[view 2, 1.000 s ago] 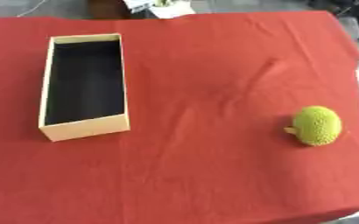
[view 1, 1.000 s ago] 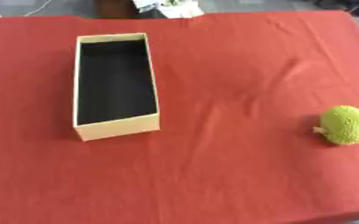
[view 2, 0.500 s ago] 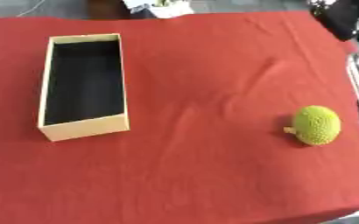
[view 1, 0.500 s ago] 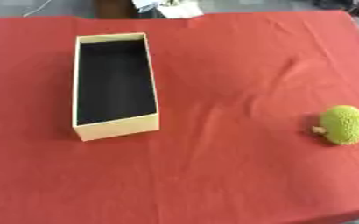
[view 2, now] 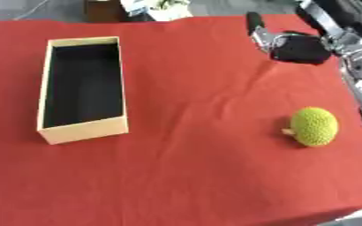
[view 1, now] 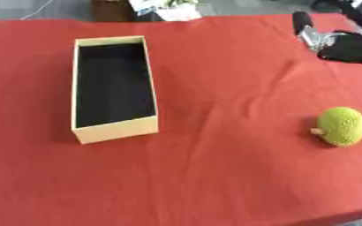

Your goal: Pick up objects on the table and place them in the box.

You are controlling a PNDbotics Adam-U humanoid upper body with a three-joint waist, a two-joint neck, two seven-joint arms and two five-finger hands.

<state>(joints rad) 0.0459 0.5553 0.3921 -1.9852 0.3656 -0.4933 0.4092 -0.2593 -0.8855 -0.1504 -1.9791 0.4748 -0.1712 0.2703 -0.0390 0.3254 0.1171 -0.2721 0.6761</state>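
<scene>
A tan cardboard box with a dark, empty inside lies lengthwise on the left half of the red table. A bumpy yellow-green fruit with a short stem rests near the right edge. My right hand comes in from the upper right, black with silver joints, hovering over the far right of the table well behind the fruit. It is open, with one finger stretched out towards the far edge, and it holds nothing. My left hand shows in no view.
The red cloth covers the whole table, with a crease running near the middle right. Beyond the far edge lie floor clutter and a dark brown object. The table's right edge is close to the fruit.
My right hand has come into view from the upper right and moved leftwards over the far right of the table. The box and the fruit have stayed put.
</scene>
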